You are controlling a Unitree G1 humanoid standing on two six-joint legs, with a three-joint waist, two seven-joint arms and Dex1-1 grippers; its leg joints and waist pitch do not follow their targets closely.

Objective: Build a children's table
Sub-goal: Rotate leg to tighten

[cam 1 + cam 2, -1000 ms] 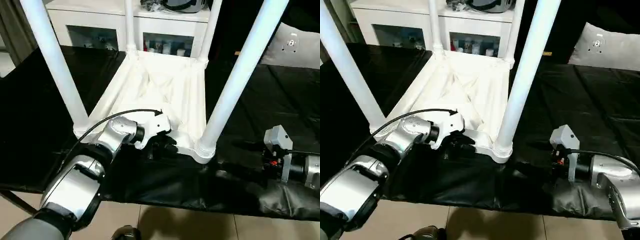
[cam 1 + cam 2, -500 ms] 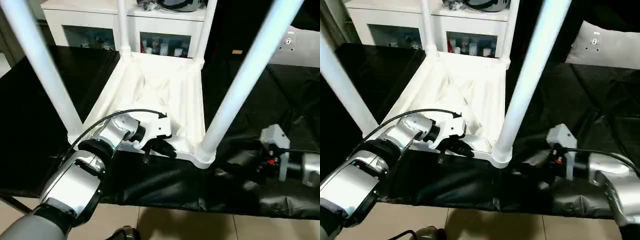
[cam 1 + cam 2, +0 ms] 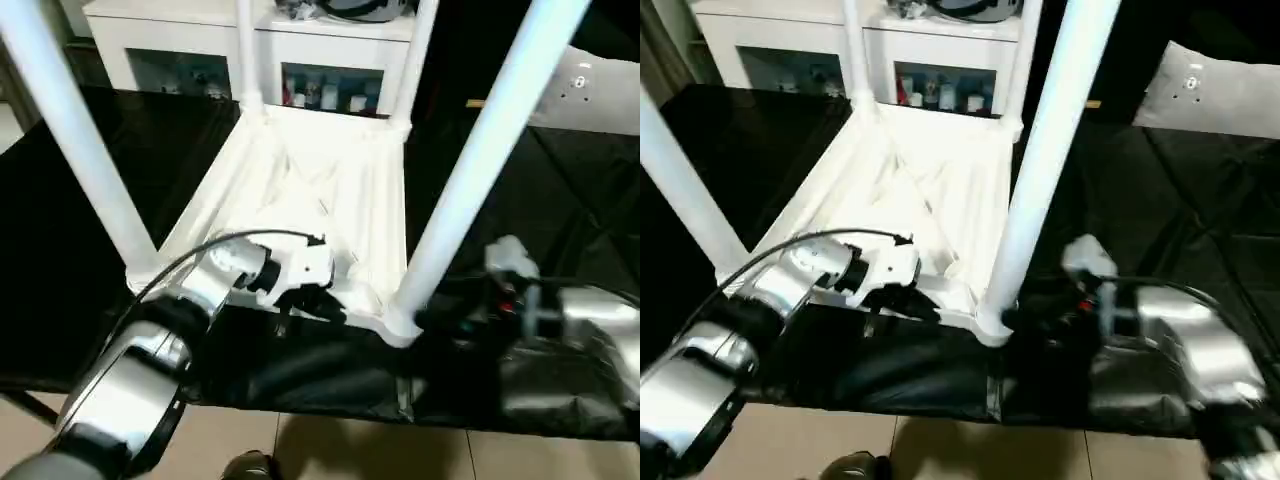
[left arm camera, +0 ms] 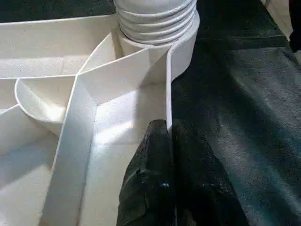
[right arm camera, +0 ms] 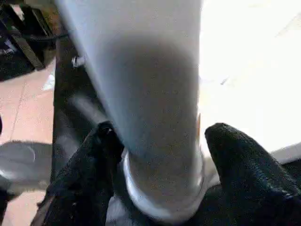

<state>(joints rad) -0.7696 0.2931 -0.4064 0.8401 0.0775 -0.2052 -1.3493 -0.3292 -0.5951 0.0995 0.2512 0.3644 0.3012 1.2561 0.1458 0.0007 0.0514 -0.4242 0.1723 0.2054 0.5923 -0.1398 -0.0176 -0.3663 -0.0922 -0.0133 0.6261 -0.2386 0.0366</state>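
The children's table (image 3: 320, 190) lies upside down on the black-covered work table, its four white legs standing up from the corner sockets. My left gripper (image 3: 310, 300) is shut on the thin near rim (image 4: 167, 94) of the top, just beside the near right socket (image 4: 157, 28). My right gripper (image 3: 440, 315) is at the base of the near right leg (image 3: 470, 170). Its black fingers (image 5: 235, 155) stand open on either side of that leg (image 5: 150, 94), one close against it, the other a little apart.
A white cabinet (image 3: 330, 40) with glass fronts stands behind the work table. A pale cushion-like panel (image 3: 1215, 85) lies at the back right. The black cover (image 3: 560, 210) is wrinkled near the front edge, with beige floor (image 3: 350, 450) below.
My right gripper has moved left to the near right leg, and its fingers now straddle the leg's base. The left gripper has closed onto the rim and stayed there.
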